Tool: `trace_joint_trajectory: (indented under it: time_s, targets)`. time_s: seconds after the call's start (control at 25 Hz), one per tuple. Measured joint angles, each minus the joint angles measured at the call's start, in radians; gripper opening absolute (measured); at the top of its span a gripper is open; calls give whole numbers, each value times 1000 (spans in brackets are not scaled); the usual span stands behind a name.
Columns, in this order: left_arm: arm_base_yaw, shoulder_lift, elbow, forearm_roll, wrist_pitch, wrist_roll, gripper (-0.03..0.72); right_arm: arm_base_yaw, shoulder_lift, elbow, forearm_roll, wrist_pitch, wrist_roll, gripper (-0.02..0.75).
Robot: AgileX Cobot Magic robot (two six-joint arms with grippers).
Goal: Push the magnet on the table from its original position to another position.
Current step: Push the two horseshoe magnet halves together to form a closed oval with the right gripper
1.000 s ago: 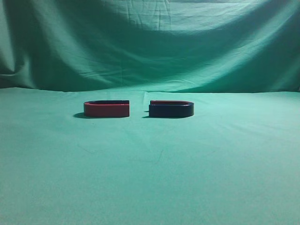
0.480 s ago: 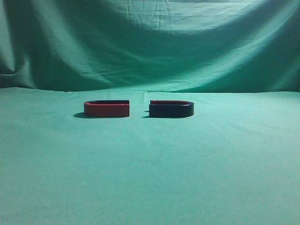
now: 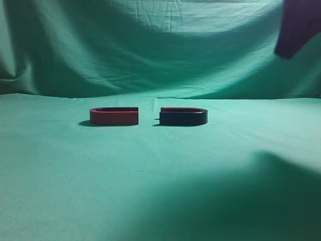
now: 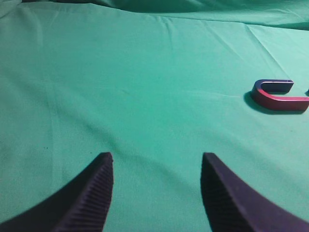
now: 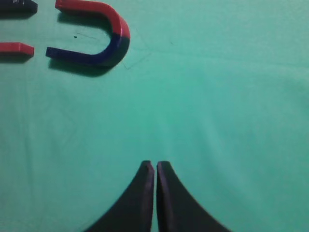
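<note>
The magnet (image 3: pixel 183 117) lies flat on the green table (image 3: pixel 160 191), dark navy with a thin red upper rim, right of centre. In the right wrist view it (image 5: pixel 94 57) is a U with a navy near arm and a red far arm, at the upper left. My right gripper (image 5: pixel 155 166) is shut and empty, well short of the magnet and to its right. A dark blurred part of the right arm (image 3: pixel 298 25) hangs at the top right of the exterior view. My left gripper (image 4: pixel 157 166) is open and empty over bare cloth.
A red U-shaped magnet (image 3: pixel 114 117) lies just left of the navy one, open ends facing it. It also shows in the left wrist view (image 4: pixel 279 96), and its arm tips show in the right wrist view (image 5: pixel 17 48). A green cloth backdrop (image 3: pixel 150 50) hangs behind.
A dark part of the right arm has come into the top right of the exterior view, and a shadow now falls on the table's front right. Both magnets have not moved.
</note>
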Motion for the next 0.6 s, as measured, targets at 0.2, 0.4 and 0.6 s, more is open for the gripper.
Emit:
trace_joint_trajectory:
  time_s: [0.2,0.4,0.6]
  targets:
    - [0,0,0,0,0,0,372,75,173,-156,-45,13,51,0]
    - [0,0,0,0,0,0,372,149,350,-347,-213,71,206,0]
    - [0,0,0,0,0,0,372,167,517,-519,-272,153,256,0]
